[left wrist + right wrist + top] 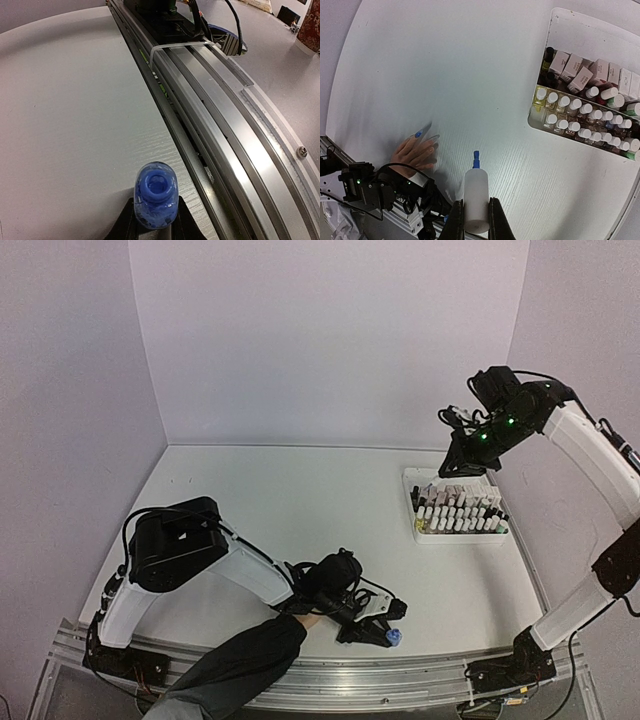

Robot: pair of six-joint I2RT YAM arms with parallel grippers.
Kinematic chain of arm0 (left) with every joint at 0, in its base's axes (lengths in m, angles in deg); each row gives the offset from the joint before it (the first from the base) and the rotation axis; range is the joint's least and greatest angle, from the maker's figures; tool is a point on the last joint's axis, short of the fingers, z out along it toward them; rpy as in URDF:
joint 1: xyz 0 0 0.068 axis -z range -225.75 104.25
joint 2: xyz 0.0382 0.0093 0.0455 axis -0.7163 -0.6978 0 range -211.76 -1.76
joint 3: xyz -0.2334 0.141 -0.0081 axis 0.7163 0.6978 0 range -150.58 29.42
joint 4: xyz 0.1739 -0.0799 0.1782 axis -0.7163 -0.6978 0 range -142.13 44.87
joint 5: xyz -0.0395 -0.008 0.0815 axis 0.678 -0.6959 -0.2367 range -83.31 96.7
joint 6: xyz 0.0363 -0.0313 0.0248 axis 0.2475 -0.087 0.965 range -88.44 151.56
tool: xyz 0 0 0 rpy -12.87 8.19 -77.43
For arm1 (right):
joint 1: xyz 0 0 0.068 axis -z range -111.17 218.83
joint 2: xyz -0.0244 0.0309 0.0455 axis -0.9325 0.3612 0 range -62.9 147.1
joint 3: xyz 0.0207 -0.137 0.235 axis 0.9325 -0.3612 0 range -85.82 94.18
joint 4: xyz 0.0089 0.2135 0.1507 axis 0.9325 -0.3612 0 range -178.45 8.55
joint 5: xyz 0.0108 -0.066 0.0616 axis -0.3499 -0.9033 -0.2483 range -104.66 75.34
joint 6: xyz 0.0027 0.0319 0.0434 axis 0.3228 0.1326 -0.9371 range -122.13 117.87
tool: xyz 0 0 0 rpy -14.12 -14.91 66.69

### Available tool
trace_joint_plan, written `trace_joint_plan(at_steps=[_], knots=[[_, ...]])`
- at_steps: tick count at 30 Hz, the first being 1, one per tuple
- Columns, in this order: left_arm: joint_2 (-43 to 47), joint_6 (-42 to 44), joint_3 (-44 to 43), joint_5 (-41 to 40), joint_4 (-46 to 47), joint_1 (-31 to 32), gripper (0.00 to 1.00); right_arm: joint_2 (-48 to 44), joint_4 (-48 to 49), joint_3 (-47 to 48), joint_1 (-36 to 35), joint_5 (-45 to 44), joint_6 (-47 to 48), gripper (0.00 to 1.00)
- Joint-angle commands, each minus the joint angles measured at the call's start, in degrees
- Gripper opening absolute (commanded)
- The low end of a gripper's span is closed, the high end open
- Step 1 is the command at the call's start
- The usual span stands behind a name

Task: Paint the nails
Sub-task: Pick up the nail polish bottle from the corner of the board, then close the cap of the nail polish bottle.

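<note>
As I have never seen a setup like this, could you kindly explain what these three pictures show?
It is a robot with two arms bolted at the near edge of a white table. The overhead picture looks down from behind them; the other two come from a camera on each wrist. On the table lie a person's hand in a dark sleeve and a tray of small polish bottles and boxes. The left arm, low next to the hand, has its jaws shut on an open blue polish bottle. The right arm, raised near the tray, has its jaws shut on a white brush cap with a blue-tipped brush. One of the nails looks painted blue.
</note>
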Motion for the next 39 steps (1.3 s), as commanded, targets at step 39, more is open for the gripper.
trace_joint_plan(at_steps=[39], knots=[[12.18, 2.61, -20.36, -12.64, -29.79, -9.07, 0.00, -2.00, -31.47, -0.29, -0.16, 17.31, -4.21, 0.00]])
